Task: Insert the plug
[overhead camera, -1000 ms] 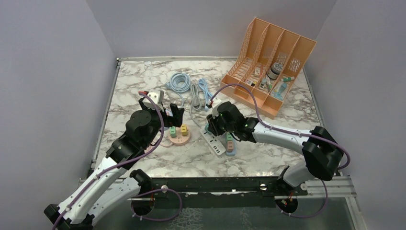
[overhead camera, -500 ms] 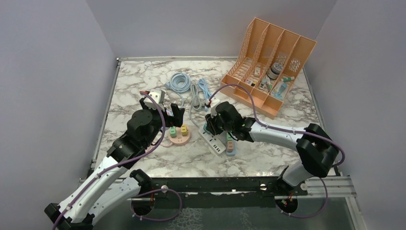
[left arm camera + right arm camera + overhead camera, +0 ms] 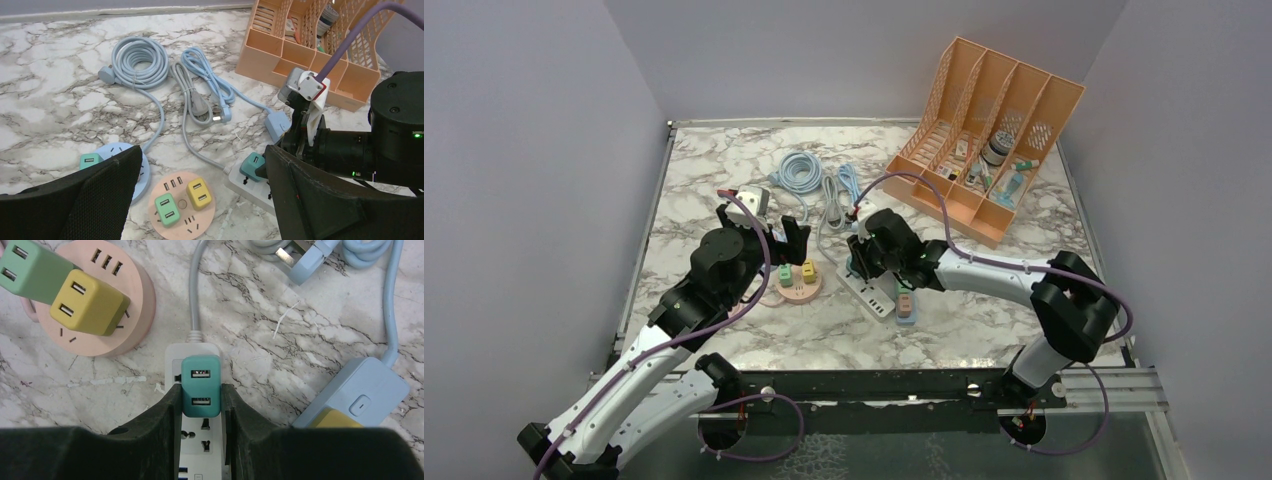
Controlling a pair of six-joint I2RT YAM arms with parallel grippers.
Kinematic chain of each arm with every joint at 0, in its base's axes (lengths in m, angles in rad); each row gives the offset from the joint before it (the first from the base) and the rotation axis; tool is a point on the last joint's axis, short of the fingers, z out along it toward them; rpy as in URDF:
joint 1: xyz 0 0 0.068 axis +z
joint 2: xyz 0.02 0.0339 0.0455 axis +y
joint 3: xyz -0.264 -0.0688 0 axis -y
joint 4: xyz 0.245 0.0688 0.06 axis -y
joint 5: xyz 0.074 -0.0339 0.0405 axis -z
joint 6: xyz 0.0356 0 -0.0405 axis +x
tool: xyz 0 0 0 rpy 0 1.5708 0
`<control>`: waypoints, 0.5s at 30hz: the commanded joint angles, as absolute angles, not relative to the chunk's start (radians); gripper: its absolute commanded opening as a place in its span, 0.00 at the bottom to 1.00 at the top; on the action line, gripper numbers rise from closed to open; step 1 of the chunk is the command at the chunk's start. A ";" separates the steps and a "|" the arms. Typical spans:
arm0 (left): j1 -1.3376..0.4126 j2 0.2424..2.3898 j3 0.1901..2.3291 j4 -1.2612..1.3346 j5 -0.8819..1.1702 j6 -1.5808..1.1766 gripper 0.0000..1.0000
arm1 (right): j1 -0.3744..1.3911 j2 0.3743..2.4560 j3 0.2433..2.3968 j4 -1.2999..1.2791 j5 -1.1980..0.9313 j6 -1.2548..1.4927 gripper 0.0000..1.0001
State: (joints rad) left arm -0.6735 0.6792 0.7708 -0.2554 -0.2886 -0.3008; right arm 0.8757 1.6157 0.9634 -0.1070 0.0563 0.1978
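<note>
My right gripper [image 3: 201,390] is shut on a teal two-port USB plug [image 3: 200,385], holding it by its sides. The plug stands over the far end of the white power strip [image 3: 200,445], next to where the grey cable enters. Its prongs are hidden. In the left wrist view the teal plug [image 3: 251,165] sits on the strip's end, tilted slightly. My left gripper [image 3: 202,155] hangs open above the pink round socket [image 3: 181,207], which carries a green and a yellow plug. In the top view the right gripper [image 3: 861,262] is at the strip's [image 3: 879,295] far end.
A blue round socket [image 3: 111,148] lies left of the pink one. A blue strip [image 3: 357,395] with a yellow plug lies right of the white strip. Coiled cables [image 3: 799,172] lie behind. An orange file organizer [image 3: 984,130] stands at the back right. More plugs [image 3: 905,300] sit on the blue strip.
My right gripper has shifted slightly left and away along the strip with the teal plug in it. The left arm has barely moved.
</note>
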 commanded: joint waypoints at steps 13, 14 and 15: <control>-0.675 0.685 0.768 -0.238 -0.304 -0.322 0.95 | 0.924 1.761 0.928 -0.349 0.241 0.334 0.11; -0.675 0.686 0.771 -0.240 -0.307 -0.335 0.95 | 0.925 1.741 0.932 -0.355 0.243 0.342 0.13; -0.675 0.693 0.776 -0.247 -0.310 -0.349 0.96 | 0.925 1.711 0.940 -0.361 0.243 0.347 0.16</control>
